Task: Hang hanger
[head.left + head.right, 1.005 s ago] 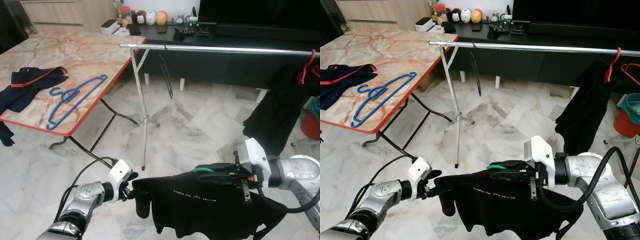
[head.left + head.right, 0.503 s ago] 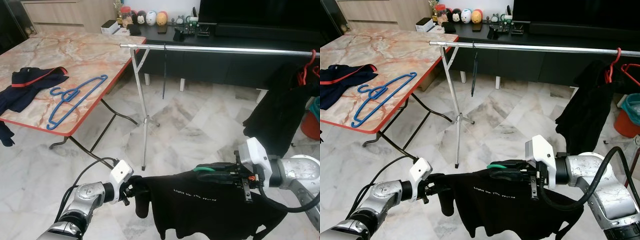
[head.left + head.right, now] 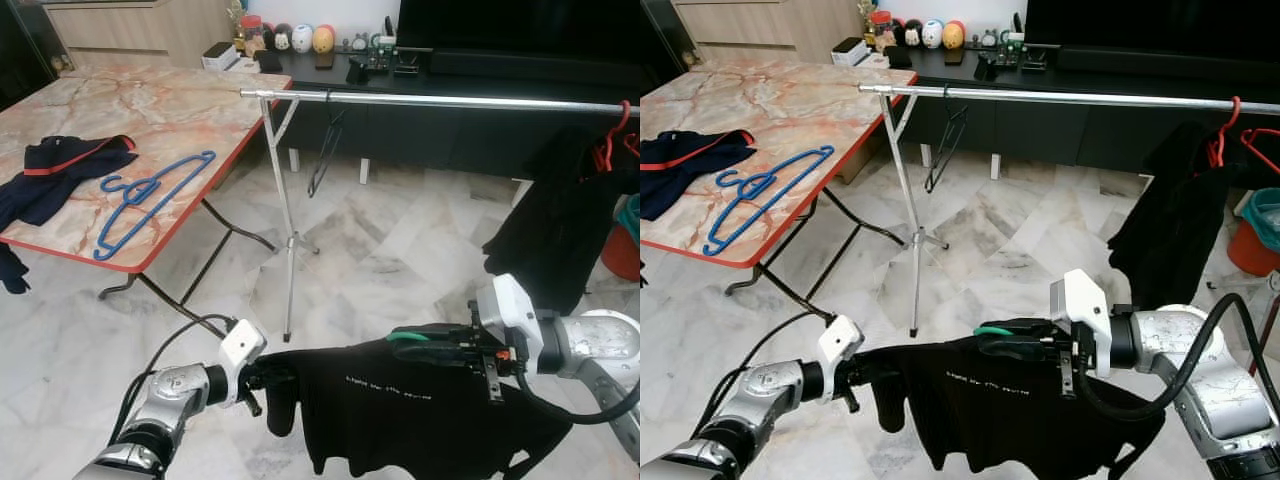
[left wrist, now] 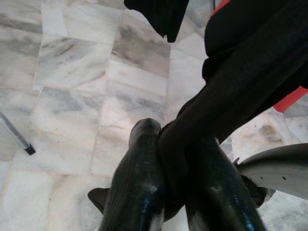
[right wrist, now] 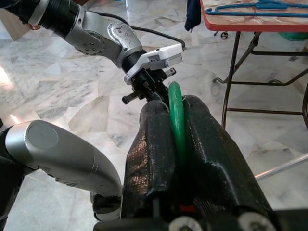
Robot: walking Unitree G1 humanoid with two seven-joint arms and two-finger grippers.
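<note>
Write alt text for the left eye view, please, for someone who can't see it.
A robot's two hands hold a black T-shirt spread between them: the left hand grips one sleeve, the right hand pinches the green hanger inside it. Beyond stands a silver clothes rail over a marble floor, and a blue hanger lies on a table.

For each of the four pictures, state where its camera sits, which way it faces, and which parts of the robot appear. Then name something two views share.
Left eye view: head, forward and down; clothes rail, both arms holding a black T-shirt.
Right eye view: same scene, shifted sideways.
Left wrist view: along the left gripper, pinching the shirt's sleeve over marble floor.
Right wrist view: along the right gripper, clamping a green hanger.
Shared: blue hanger on the table.
</note>
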